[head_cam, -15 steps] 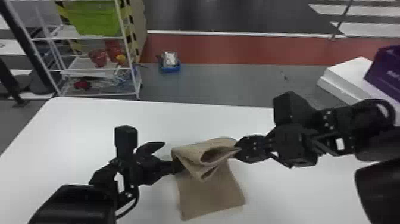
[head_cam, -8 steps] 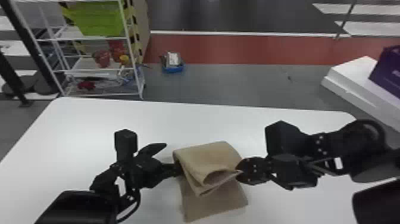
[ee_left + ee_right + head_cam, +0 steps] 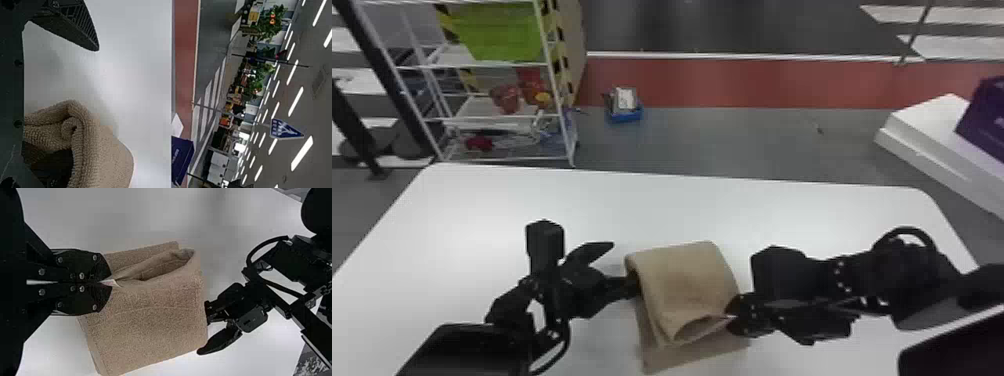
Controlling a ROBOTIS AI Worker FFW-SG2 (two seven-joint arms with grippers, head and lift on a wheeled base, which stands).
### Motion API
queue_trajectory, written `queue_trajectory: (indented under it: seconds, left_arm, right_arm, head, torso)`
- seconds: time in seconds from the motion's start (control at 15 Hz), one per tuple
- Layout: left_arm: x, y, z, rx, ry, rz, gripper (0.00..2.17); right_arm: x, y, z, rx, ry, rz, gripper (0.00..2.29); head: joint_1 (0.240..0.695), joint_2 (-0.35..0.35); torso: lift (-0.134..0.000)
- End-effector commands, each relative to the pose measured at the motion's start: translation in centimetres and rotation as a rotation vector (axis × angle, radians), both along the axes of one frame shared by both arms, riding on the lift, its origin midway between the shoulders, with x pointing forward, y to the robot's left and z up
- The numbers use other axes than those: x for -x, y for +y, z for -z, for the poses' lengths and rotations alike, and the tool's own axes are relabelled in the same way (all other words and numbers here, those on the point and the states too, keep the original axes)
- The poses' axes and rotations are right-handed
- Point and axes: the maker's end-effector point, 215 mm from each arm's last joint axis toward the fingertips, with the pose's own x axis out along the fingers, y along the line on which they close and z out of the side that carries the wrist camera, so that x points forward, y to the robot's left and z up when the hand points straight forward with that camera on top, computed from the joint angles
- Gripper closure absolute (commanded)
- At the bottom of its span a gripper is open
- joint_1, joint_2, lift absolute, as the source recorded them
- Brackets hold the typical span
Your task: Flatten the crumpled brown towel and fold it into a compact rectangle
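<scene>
Gripper of the right arm is closed, its two fingertips pressed together, and between them it holds one corner of the towel. At this corner a small whitish bit can be seen at the fingertips. Gripper of the left arm is at the opposite side of the towel, and it is opened wide: one finger stands free above the tabletop, well apart from the cloth, while the other one goes inside the fold, with the cloth curving around it.

The brown towel is between the two grippers, at the near part of the white tabletop. It is partly folded: the upper layer goes over the lower one, and beside the right gripper its edge makes a loose, open loop. The lower layer reaches out from under it, on the side nearer to the robot.

Beyond the tabletop, at the left, there is a white wire rack with a green bin on it. A small blue tray is on the floor near the rack. At the right, a purple box is on a white box.
</scene>
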Motion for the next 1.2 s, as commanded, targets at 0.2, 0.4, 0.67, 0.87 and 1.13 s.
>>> queue_trajectory:
  seconds: [0.2, 0.4, 0.67, 0.87, 1.13]
  left_arm:
    - [0.3, 0.0, 0.0, 0.004, -0.018, -0.001, 0.09]
    - [0.3, -0.1, 0.1, 0.004, -0.022, 0.0, 0.09]
    - [0.3, -0.1, 0.2, 0.004, -0.018, 0.0, 0.09]
    - [0.3, -0.2, 0.0, 0.006, -0.022, 0.005, 0.09]
    - [0.3, -0.2, 0.1, 0.006, -0.02, 0.004, 0.09]
  right_arm:
    - [0.3, -0.4, 1.1, 0.04, 0.0, -0.024, 1.29]
    - [1.2, 0.1, 2.2, 0.054, 0.018, -0.04, 1.29]
    - [1.8, 0.5, 3.6, 0.067, 0.044, -0.045, 1.29]
    - [1.7, 1.0, 3.1, 0.02, 0.088, -0.007, 0.46]
    - [1.1, 0.6, 1.0, -0.083, 0.138, 0.057, 0.11]
  head:
    - [0.695, -0.017]
    - [0.695, -0.019]
    - [0.695, -0.013]
    - [0.695, -0.006]
    - [0.695, -0.005]
  torso:
    - [-0.124]
    - [-0.124]
    - [-0.124]
    - [-0.124]
    - [-0.124]
